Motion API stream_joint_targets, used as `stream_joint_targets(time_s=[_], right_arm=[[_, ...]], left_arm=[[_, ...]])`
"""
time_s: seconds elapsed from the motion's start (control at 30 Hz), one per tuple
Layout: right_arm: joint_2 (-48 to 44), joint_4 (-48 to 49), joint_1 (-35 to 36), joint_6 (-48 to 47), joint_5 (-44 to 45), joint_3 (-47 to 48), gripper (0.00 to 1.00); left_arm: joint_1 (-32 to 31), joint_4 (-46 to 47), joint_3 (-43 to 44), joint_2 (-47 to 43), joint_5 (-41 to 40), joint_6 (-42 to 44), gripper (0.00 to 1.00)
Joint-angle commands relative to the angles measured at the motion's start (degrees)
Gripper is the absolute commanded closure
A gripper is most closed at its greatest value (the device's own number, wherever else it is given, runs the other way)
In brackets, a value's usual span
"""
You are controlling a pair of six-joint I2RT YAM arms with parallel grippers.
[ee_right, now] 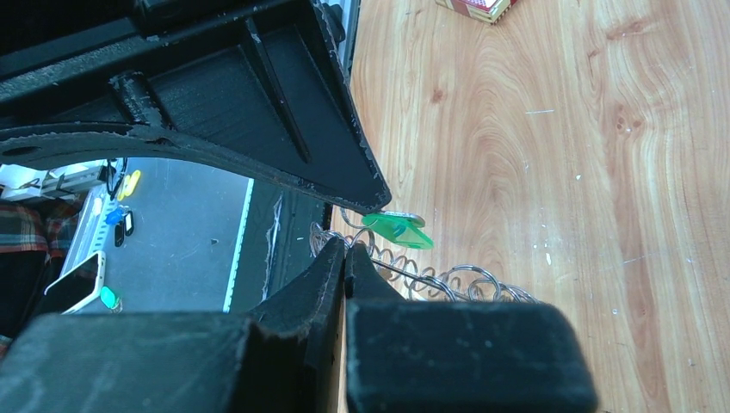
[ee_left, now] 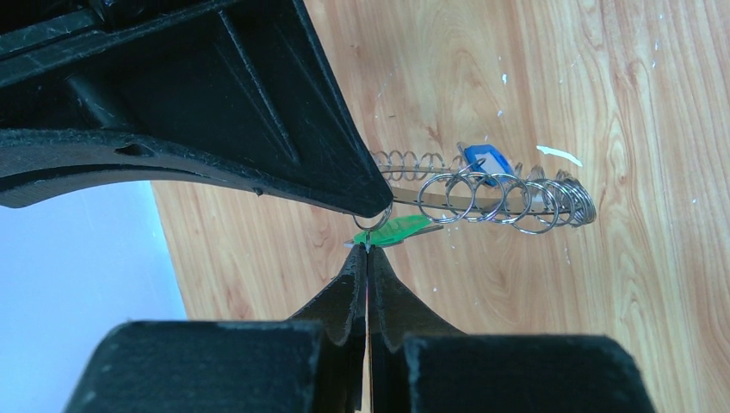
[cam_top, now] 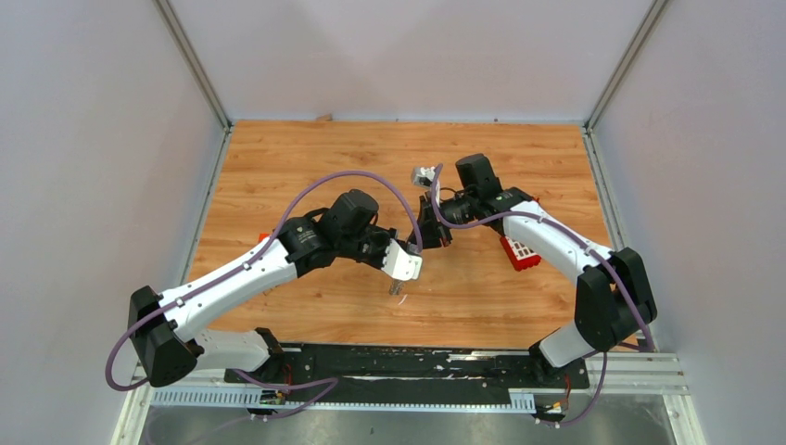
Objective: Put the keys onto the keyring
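My left gripper (ee_left: pixel 368 251) is shut, its tips pinching the green key (ee_left: pixel 394 231) at its small loop. The keyring (ee_left: pixel 504 200) is seen edge-on as a row of silver loops, held above the wooden table. The blue key (ee_left: pixel 484 161) hangs on it. My right gripper (ee_right: pixel 347 248) is shut on the loops of the keyring (ee_right: pixel 448 280), with the green key (ee_right: pixel 398 229) just past its tips. In the top view the left gripper (cam_top: pixel 405 269) and right gripper (cam_top: pixel 429 239) meet near the table's middle, with metal (cam_top: pixel 396 288) hanging below them.
A red block with white squares (cam_top: pixel 519 252) lies under the right forearm; another box shows in the right wrist view (ee_right: pixel 473 7). A small silver camera (cam_top: pixel 424 174) sits on the right gripper. The table's near edge shows in the right wrist view (ee_right: pixel 349 52).
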Motion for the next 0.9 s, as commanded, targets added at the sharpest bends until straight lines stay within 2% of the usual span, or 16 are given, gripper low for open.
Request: stream_joint_targets(time_s=[0.0, 0.87], right_arm=[[0.27, 1.00, 0.77, -1.49, -4.47, 3.11, 1.00], [1.61, -0.05, 0.95, -1.91, -4.70, 3.72, 1.00]], left_arm=[[0.10, 0.38, 1.91, -0.58, 1.80, 2.14, 1.00], [0.11, -1.05, 1.56, -1.50, 3.77, 4.24, 1.00]])
